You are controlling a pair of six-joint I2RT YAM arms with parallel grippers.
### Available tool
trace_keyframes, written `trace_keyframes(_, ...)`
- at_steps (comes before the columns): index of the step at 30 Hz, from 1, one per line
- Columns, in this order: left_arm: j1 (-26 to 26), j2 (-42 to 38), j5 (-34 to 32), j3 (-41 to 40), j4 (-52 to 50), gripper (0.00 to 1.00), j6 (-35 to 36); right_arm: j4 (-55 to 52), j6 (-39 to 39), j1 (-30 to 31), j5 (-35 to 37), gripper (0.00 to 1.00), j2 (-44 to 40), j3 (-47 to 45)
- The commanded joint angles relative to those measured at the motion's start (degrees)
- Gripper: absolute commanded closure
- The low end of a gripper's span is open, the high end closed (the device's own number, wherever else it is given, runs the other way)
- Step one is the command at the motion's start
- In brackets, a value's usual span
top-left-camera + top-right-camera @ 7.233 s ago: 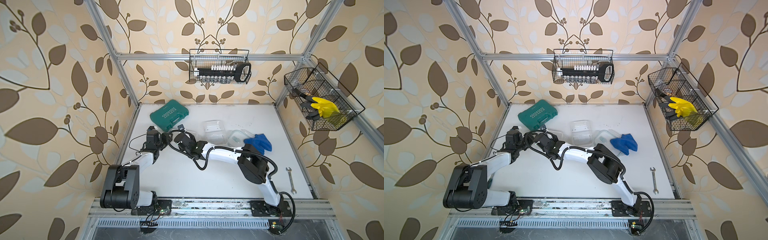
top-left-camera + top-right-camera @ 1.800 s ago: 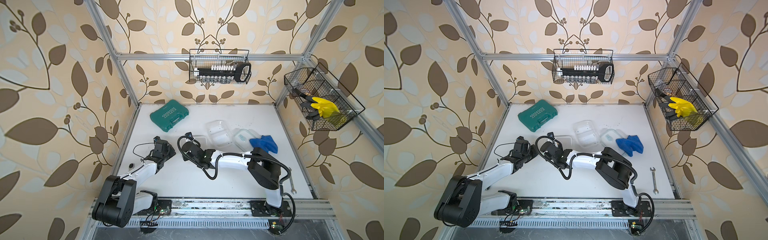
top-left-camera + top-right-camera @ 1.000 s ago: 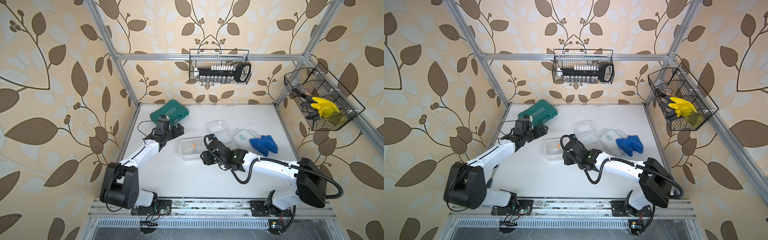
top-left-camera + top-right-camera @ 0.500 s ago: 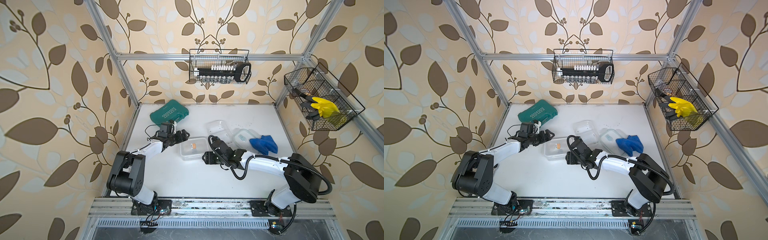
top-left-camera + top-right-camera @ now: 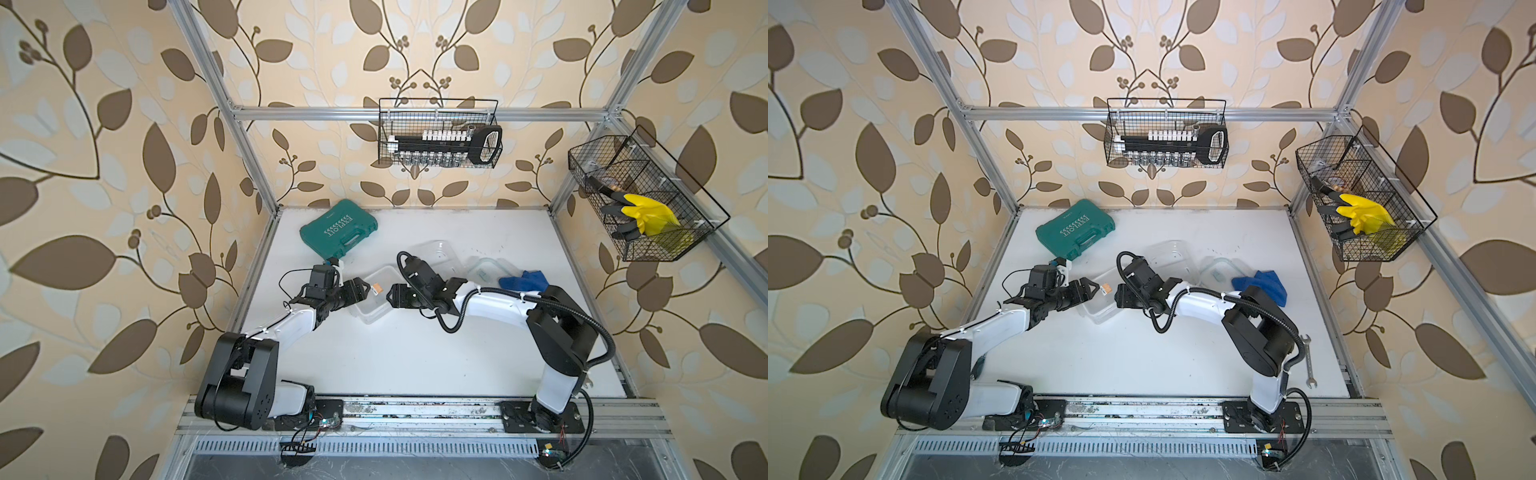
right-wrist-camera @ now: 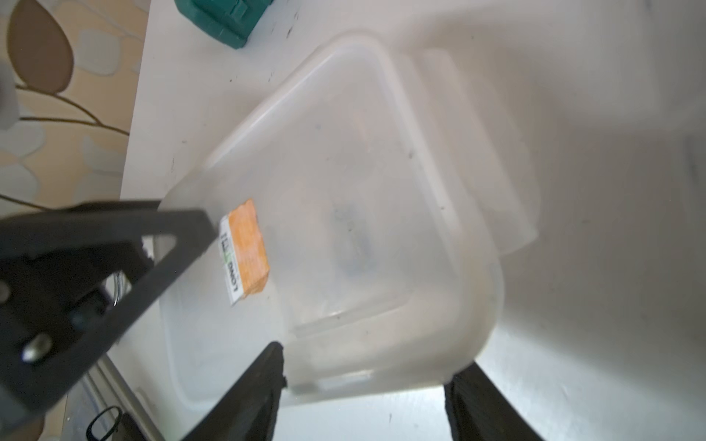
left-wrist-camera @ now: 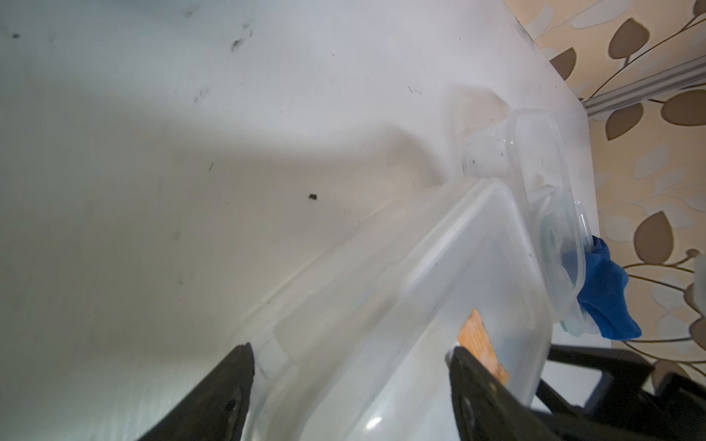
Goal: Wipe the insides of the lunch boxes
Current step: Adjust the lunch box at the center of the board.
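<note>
left wrist view: left pincer (image 7: 349, 349) straddles one end of the labelled lunch box (image 7: 477, 244) on the bench (image 5: 415, 357); right pincer (image 6: 365, 362) straddles the opposite end. whether either grips, i cannot tell.

- Lunch box (image 5: 376, 306): cloudy translucent plastic, smooth; orange paper label (image 5: 377, 288).
- Tabletop (image 5: 415, 357): white, matt, scuffed.
- Blue cloth (image 5: 524, 280): soft fabric.
- Green case (image 5: 338, 228): hard plastic.

Both arms (image 5: 291, 326) are stretched forward and bent inward, so that the left pincer (image 5: 367, 289) and the right pincer (image 5: 389, 296) are set tip to tip, close together. The jaws of each are seen apart; a grip cannot be judged.
</note>
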Motion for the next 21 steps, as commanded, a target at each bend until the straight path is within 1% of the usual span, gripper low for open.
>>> trace_keyframes(1, -2.9, -4.77, 6.43, -2.3, 0.01, 0.19, -3.98, 0.98, -1.61, 0.63, -3.36, 0.35, 5.26, 6.05)
trace_keyframes(6, -3.6, -8.95, 6.51, -6.01, -1.07, 0.19, -6.95, -1.61, -2.68, -0.2, -4.59, 0.35, 10.92, 13.75)
trace_keyframes(9, -4.31, -11.62, 6.42, -8.05, -1.31, 0.2, -8.78, -2.25, -2.63, -1.03, -5.49, 0.35, 13.17, 16.23)
trace_keyframes(15, -5.6, -14.66, 6.21, -9.48, -2.08, 0.19, -10.2, -2.03, -2.01, -2.15, -7.53, 0.35, 16.01, 18.37)
trace_keyframes(17, -5.69, -15.17, 5.27, -8.97, -3.72, 0.19, -9.95, -2.25, -1.99, -2.33, -7.69, 0.35, 16.09, 18.46)
trace_keyframes(19, -5.64, -15.84, 4.09, -7.87, -6.44, 0.19, -9.36, -2.47, -2.08, -2.81, -7.2, 0.34, 15.28, 17.56)
trace_keyframes(21, -5.62, -17.13, 1.06, -5.55, -11.79, 0.17, -8.66, -2.43, -1.41, -3.77, -7.07, 0.33, 13.64, 15.74)
